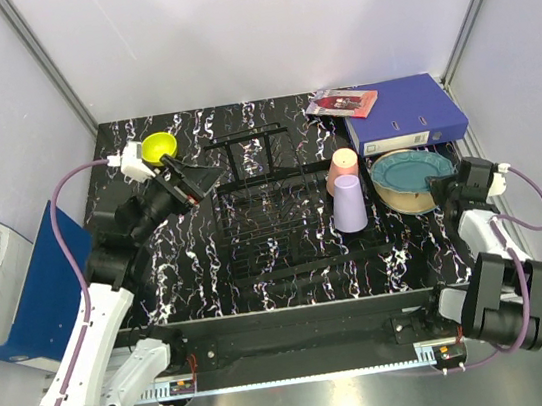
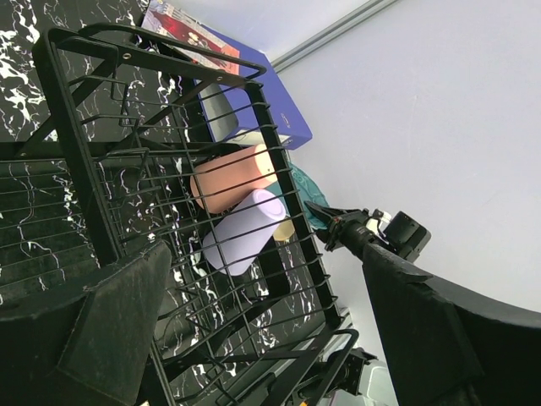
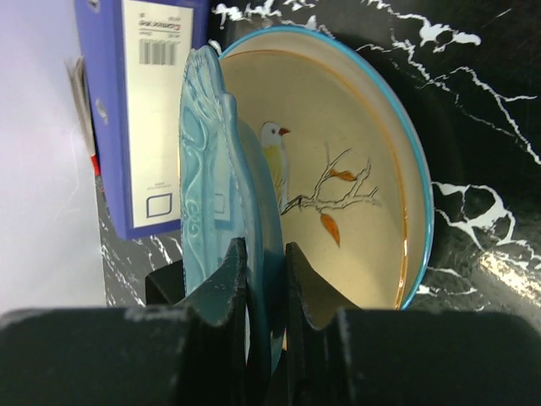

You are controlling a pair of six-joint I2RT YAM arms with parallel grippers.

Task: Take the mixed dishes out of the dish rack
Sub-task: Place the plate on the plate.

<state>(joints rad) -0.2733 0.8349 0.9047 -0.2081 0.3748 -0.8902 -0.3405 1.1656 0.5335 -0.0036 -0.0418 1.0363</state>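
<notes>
Dish rack (image 1: pixel 273 218): stood mid-table; pink cup (image 1: pixel 343 167) and lavender cup (image 1: pixel 348 204) seen at its right end, inside or outside not determined.
Teal scalloped plate (image 3: pixel 207 169): laid in cream-orange plate (image 3: pixel 355 169), right of rack.
Right gripper (image 3: pixel 266 271): clamped on that plate's rim.
Left gripper (image 1: pixel 203 179): fingers held apart, nothing between, at rack's left end.
Small yellow bowl (image 1: pixel 158 147): set on table, far left.

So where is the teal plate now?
Top view, right side of the table: the teal plate sits over the cream plate, on the near side of the blue binder, its rim pinched by the right gripper.
</notes>
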